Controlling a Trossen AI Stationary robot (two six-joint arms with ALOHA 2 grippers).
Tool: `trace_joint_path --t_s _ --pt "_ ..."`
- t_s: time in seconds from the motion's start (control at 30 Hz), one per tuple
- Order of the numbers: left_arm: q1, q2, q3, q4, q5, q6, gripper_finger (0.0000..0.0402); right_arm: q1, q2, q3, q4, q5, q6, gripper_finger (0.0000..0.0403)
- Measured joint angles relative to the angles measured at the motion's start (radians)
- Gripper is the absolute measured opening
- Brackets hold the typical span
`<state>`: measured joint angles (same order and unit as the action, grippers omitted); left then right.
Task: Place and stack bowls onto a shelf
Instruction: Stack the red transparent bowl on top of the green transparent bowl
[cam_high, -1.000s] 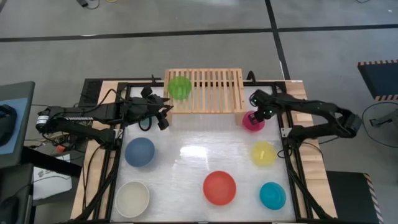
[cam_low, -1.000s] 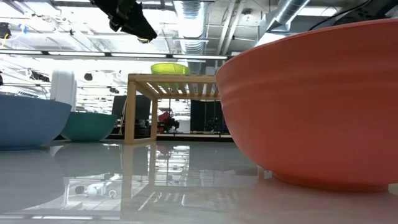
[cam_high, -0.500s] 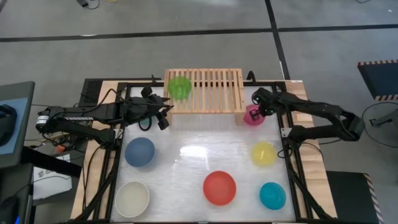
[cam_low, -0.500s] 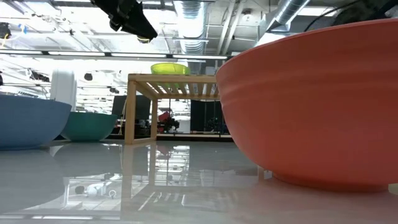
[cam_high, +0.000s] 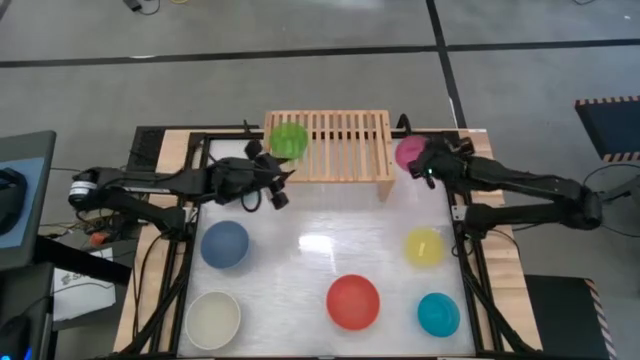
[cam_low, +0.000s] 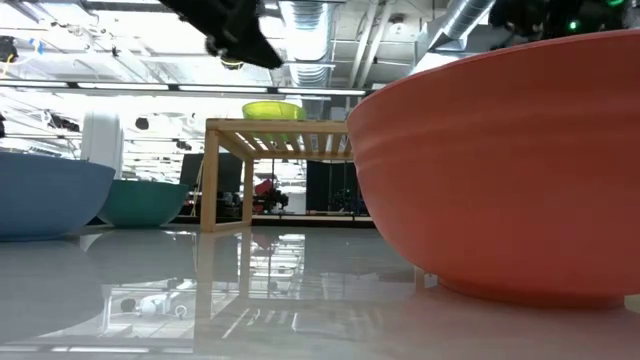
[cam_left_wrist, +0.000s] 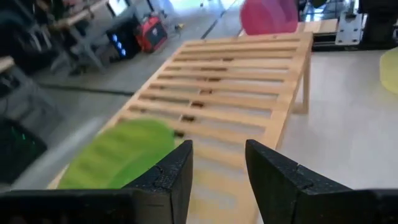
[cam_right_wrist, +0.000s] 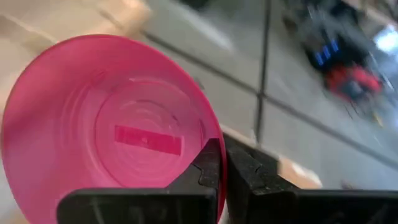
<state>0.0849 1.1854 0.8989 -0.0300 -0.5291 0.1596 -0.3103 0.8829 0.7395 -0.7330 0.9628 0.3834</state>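
Observation:
The light-wood shelf (cam_high: 340, 148) stands at the table's far edge, and a lime green bowl (cam_high: 289, 139) rests on its slats at the left end. My left gripper (cam_high: 278, 192) hovers open just in front of that end, with nothing between its fingers (cam_left_wrist: 217, 168). My right gripper (cam_high: 421, 162) is beside the shelf's right end, shut on a pink bowl (cam_high: 409, 152) held in the air. Blue (cam_high: 225, 244), cream (cam_high: 213, 319), red (cam_high: 353, 301), yellow (cam_high: 423, 246) and teal (cam_high: 438, 314) bowls sit on their bases on the table. My right gripper pinches the pink bowl's rim (cam_right_wrist: 211, 149), one finger inside the bowl and one outside. The fingers reach in from the table's right side, slanting toward the far edge. The bowl is lifted clear of the table and tilted, its hollow turned toward the wrist.
The shelf's slats to the right of the lime green bowl are bare (cam_left_wrist: 236, 81). A black frame (cam_high: 470, 250) runs along the table's sides. In the low view the red bowl (cam_low: 500, 170) fills the right side, close to the camera.
My right gripper has taken hold of the pink bowl and lifted it off the table, carrying it toward the far edge beside the shelf's right end; the bowl has tipped. My left gripper has drifted a little toward the table's right.

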Motion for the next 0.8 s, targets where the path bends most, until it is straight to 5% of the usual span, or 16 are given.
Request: trace_joint_path --t_s 0.23,0.4,0.63,0.8 --pt "-0.019 0.127 0.001 0.277 0.1 0.138 0.0132 0.312 0.087 -0.001 0.351 0.332 -0.211 0.0023" --pt "-0.047 0.19 0.001 0.431 0.102 0.229 0.0132 0.434 0.197 0.0 0.717 0.545 -0.511 0.0029" --pt "-0.083 0.318 0.002 0.69 0.122 0.396 0.0132 0.476 0.353 0.0 1.16 0.535 -0.8 0.0028" --pt "-0.09 0.379 0.002 0.838 0.102 0.47 0.0132 0.486 0.445 0.031 1.239 0.491 -0.872 0.0029"
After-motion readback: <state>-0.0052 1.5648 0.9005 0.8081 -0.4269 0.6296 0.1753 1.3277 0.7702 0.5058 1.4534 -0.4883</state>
